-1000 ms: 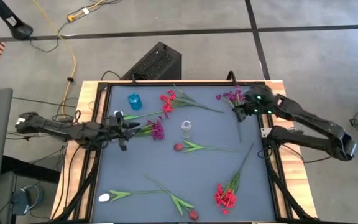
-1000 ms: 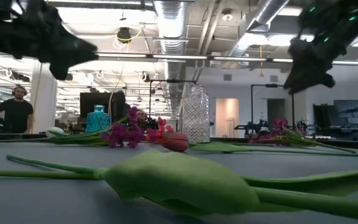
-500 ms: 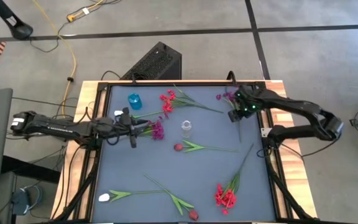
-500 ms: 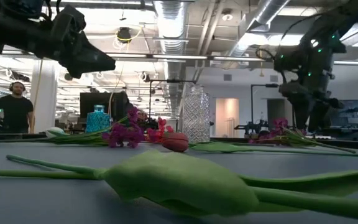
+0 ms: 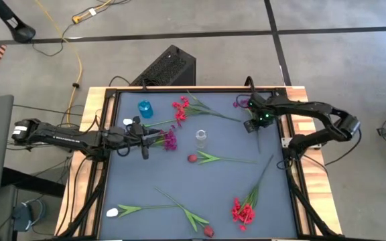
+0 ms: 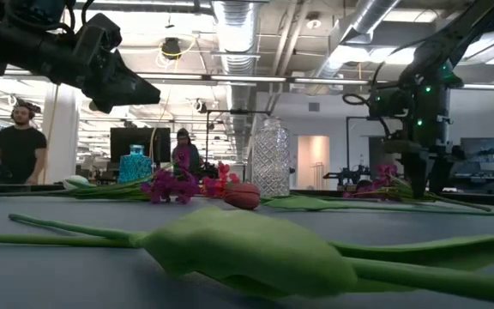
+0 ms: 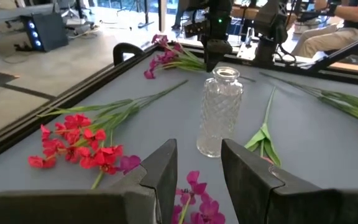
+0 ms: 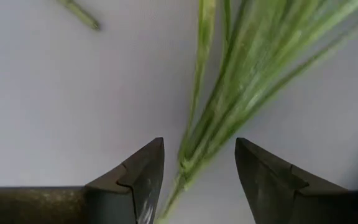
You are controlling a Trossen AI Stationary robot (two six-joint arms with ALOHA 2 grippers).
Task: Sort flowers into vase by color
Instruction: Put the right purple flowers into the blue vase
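The right gripper's [image 8: 197,171] fingers [image 8: 138,177] stand apart, straddling the purple flower's green stem [image 8: 213,118].

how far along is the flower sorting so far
Nothing looks sorted: the clear vase and blue vase hold no flowers, and every stem lies on the table. In hand: the right gripper, open, straddles the stem of the purple flower at the far right. The left gripper hovers beside the purple cluster. All flowers remain.
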